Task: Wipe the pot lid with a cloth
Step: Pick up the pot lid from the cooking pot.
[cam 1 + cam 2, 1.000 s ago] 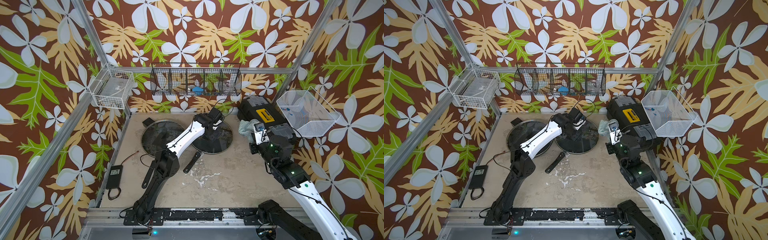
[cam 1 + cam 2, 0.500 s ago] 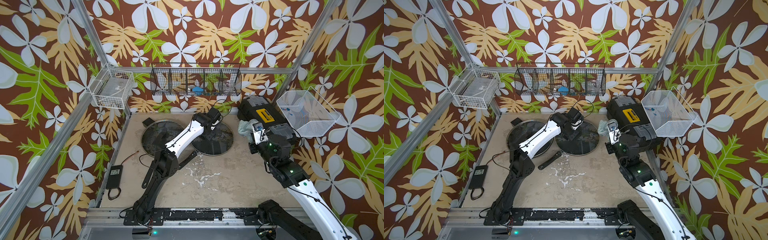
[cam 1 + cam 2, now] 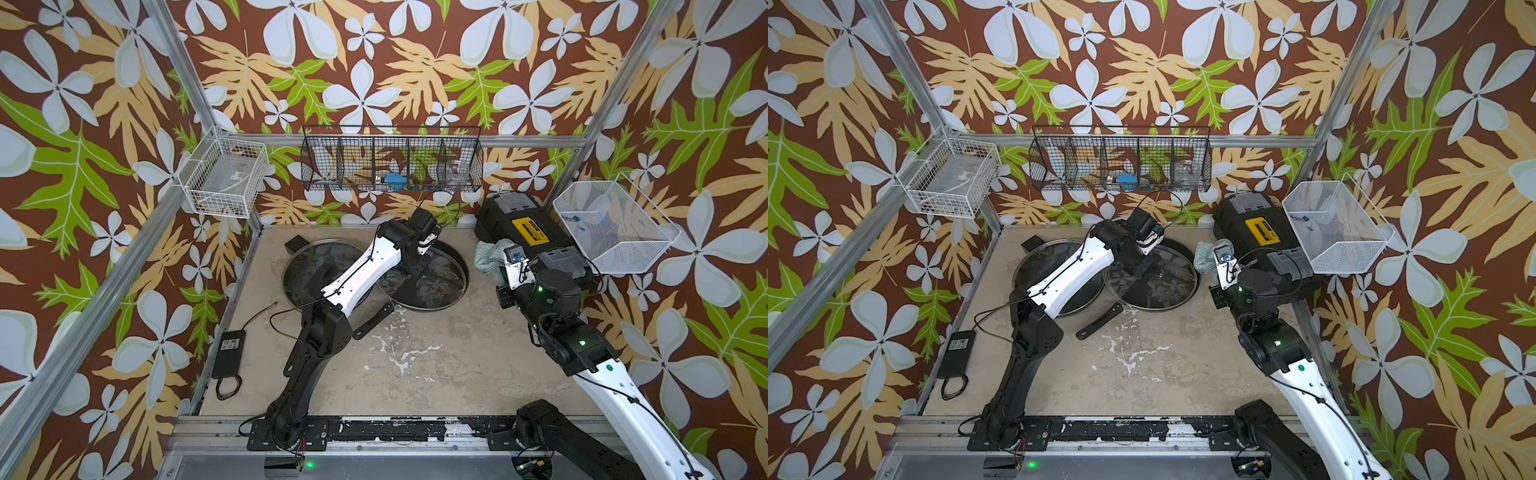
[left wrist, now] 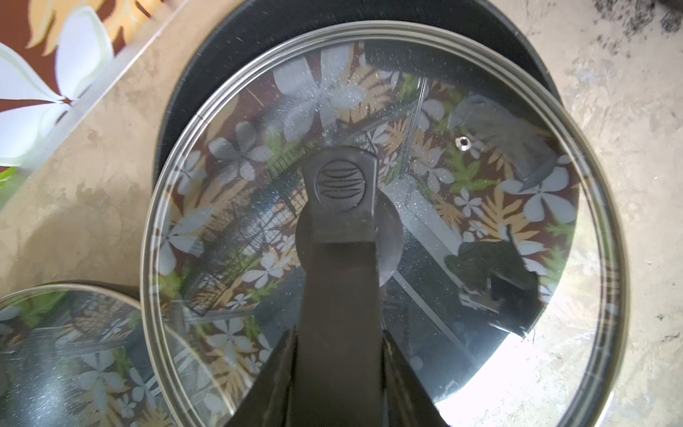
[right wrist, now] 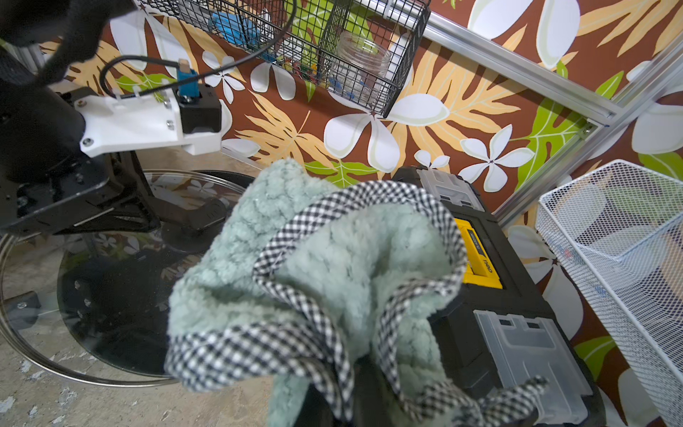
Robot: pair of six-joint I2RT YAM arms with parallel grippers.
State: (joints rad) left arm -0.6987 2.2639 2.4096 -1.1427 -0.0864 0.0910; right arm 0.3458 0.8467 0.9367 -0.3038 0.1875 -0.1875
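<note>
Pot lid (image 3: 440,286): round glass lid with a metal rim, toward the back of the counter (image 3: 436,365). The left wrist view shows fine white flecks on the glass.
Power adapter (image 3: 227,353): well to the left of the pot lid, at the counter's edge.
Second glass lid (image 3: 307,268): just left of the pot lid. In the left wrist view the pot lid's rim overlaps its edge.
Left gripper (image 4: 340,344): over the pot lid's middle, its fingers (image 4: 275,384) pressed in on either side of the black handle (image 4: 342,185).
Black pan (image 4: 207,74): beneath the pot lid, which sits off-centre, so a crescent of pan shows on the back-wall side.
Cloth (image 5: 332,277): right of the pot lid and off the counter. It is a bunched pale teal fleece with black-and-white checked edging.
Right gripper (image 5: 332,410): at the cloth, right of the pot lid. Its fingers are buried in the folds and pinched shut on them.
Toolbox (image 3: 528,232): black with a yellow latch, right of the pot lid and beyond the cloth.
Mesh basket (image 3: 627,249): white, farthest right of the pot lid, on the side wall.
</note>
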